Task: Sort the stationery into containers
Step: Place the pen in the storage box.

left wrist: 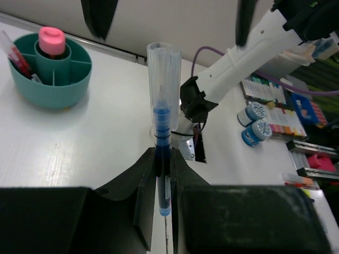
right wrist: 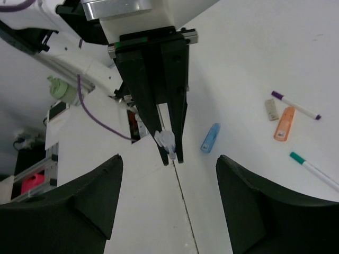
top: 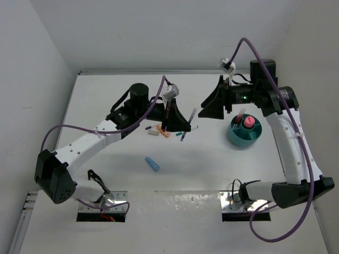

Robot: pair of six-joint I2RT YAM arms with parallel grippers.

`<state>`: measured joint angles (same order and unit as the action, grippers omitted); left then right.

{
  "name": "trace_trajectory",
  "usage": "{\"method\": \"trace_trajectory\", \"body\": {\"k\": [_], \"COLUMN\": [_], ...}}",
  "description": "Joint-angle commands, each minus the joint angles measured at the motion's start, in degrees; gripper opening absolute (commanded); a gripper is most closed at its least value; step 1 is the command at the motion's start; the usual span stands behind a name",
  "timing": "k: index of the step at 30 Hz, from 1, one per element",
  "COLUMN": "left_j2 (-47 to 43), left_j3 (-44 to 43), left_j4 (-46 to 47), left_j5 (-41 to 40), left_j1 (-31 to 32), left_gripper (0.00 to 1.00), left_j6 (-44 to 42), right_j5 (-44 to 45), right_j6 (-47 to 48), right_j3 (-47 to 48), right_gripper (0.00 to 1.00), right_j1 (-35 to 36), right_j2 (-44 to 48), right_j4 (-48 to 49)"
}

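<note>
My left gripper [top: 179, 126] is shut on a blue pen with a clear cap [top: 185, 132] and holds it above the table; in the left wrist view the pen [left wrist: 163, 132] stands upright out of the shut gripper [left wrist: 163, 154]. The round teal organiser cup [top: 244, 133] holds a fat pink marker [top: 247, 121] and red pens [top: 241, 113]; it also shows in the left wrist view [left wrist: 50, 82]. My right gripper [top: 211, 106] is open and empty, left of the cup. On the table lie a blue stick [top: 152, 164], an orange stick [top: 165, 133], a beige eraser [top: 153, 133] and a teal pen [right wrist: 315, 170].
A purple-capped pen [right wrist: 295, 105] lies beside the eraser [right wrist: 271, 109] and orange stick [right wrist: 284, 123]. The blue stick [right wrist: 210, 138] lies apart, nearer the front. White walls close in the table at the back and left. Both arm bases stand at the near edge.
</note>
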<state>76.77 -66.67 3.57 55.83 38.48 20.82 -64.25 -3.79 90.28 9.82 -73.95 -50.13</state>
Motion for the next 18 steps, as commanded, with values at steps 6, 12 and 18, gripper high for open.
{"method": "trace_trajectory", "body": {"k": [6,12,18], "left_j2": [0.57,1.45,2.24], "left_j3": [-0.91,-1.26,-1.26], "left_j4": [2.32,1.88,1.88], "left_j5": [3.67,4.02,3.76], "left_j1": [-0.07,0.37,0.63], "left_gripper": [0.00,0.00,0.00], "left_j6": [3.44,2.92,2.91], "right_j5": [7.99,8.09,7.91], "right_j6": [7.84,5.99,6.34], "right_j3": [1.65,3.58,3.59], "right_gripper": [0.67,0.59,0.35], "right_j1": [9.07,9.86,10.74], "right_j2": [-2.95,-5.05,-5.41], "right_j4": [-4.72,-3.31,-3.13]}}
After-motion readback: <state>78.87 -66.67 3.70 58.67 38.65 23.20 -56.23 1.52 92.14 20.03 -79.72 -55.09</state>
